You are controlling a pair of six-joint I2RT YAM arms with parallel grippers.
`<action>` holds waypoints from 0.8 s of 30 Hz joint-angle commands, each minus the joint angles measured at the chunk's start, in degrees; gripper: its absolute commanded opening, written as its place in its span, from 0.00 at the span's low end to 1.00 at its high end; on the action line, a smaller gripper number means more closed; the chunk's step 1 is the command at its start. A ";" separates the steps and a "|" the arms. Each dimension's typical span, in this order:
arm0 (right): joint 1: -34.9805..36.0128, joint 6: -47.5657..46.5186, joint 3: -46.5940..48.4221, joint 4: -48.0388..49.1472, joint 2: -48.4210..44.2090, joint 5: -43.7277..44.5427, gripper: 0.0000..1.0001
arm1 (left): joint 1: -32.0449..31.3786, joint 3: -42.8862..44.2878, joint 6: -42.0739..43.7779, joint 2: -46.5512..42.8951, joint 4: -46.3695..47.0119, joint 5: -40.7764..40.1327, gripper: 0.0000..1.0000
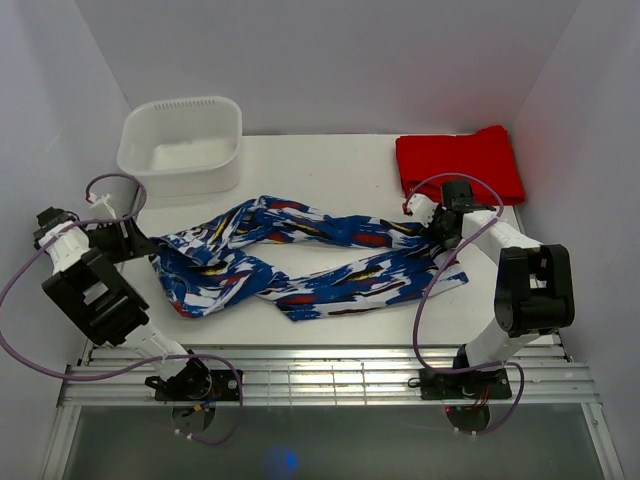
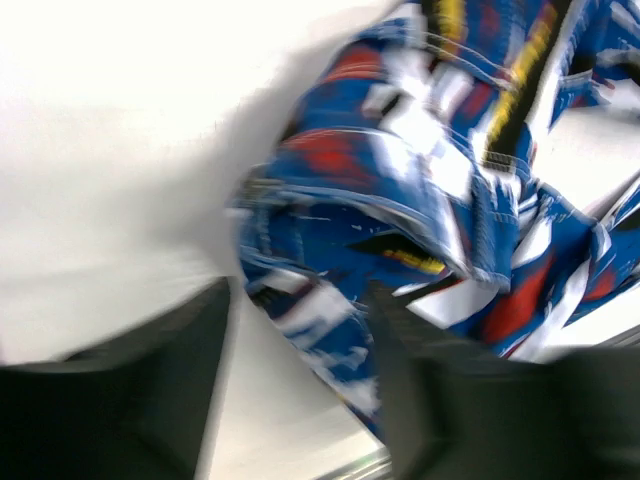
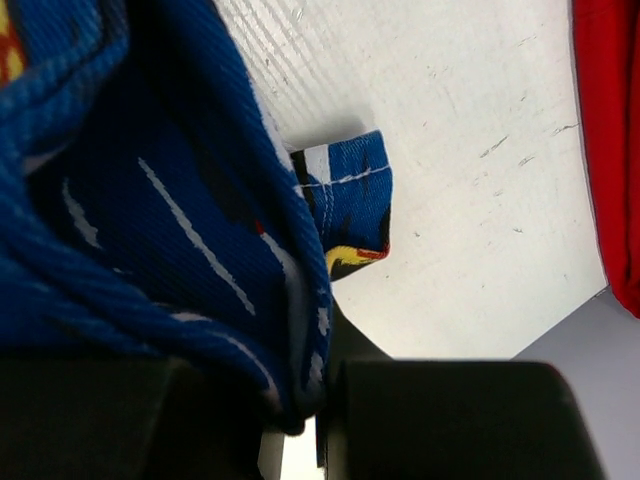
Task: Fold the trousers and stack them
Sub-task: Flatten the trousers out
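Clamped in the right hand (image 3: pixel 300 425) is a leg end of the trousers (image 3: pixel 150 200); the left hand (image 2: pixel 300 390), blurred, stands spread at the waistband end, gripping nothing. Soft, light and floppy, the cloth sprawls across the middle of the surface (image 1: pixel 340 165), legs splayed, so I judge the stitched waistband and hems the surest holds.

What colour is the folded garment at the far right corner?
The folded garment is plain red, seen best in the top external view.
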 commanded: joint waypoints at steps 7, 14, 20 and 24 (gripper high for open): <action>-0.83 -1.96 3.82 -5.43 -1.24 -1.68 0.08 | -2.73 7.89 26.32 -11.51 -9.23 14.35 0.89; -0.74 -0.81 7.17 -7.46 0.61 -2.30 0.08 | -17.68 -6.52 30.57 -17.69 -4.07 2.41 0.86; -0.83 -1.34 8.05 -8.86 0.35 -2.21 0.08 | -19.44 -11.36 30.39 -15.49 3.82 -4.62 0.84; -0.83 -1.86 7.62 -9.13 0.00 -1.95 0.08 | -21.37 -14.96 31.52 -14.71 10.71 -9.29 0.78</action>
